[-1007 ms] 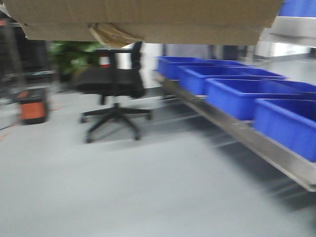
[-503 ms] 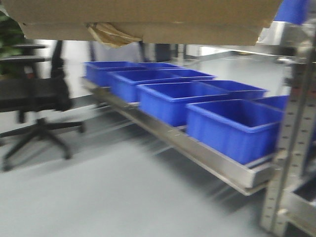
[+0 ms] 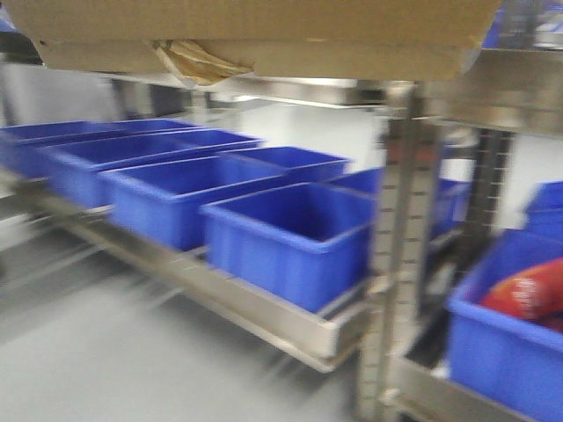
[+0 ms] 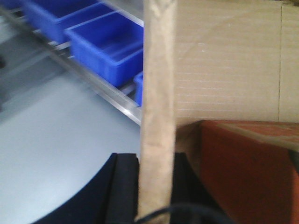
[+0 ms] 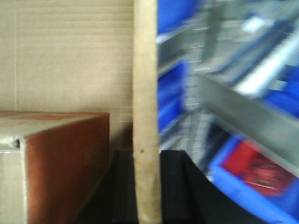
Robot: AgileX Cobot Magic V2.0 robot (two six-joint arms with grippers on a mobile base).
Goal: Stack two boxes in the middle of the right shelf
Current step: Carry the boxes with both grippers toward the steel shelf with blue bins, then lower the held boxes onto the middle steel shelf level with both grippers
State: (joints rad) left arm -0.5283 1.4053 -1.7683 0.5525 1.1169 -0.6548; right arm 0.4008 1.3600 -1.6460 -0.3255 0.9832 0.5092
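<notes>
A brown cardboard box (image 3: 264, 35) fills the top of the front view, seen from below, with a peeling yellowish tape scrap (image 3: 198, 63) hanging from it. My left gripper (image 4: 156, 186) is shut on the box's left wall (image 4: 159, 93), which stands edge-on between the black fingers. In the same way my right gripper (image 5: 147, 186) is shut on the right wall (image 5: 145, 70). A second, reddish-brown box (image 4: 247, 172) lies inside the held one, and it also shows in the right wrist view (image 5: 60, 158). The steel shelf (image 3: 264, 308) stands ahead, blurred.
Several blue bins (image 3: 290, 237) sit in a row on the shelf's low level. A perforated steel post (image 3: 396, 264) rises right of centre. Right of it, a blue bin (image 3: 501, 352) holds a red package (image 3: 528, 294). A higher shelf level (image 3: 493, 97) runs just under the box. Grey floor (image 3: 106, 352) lies at the lower left.
The view has swung right. The office chair has left the frame, and the bins have slid left and come nearer. The post and the bin with the red package have come in. Both grippers still hold the box.
</notes>
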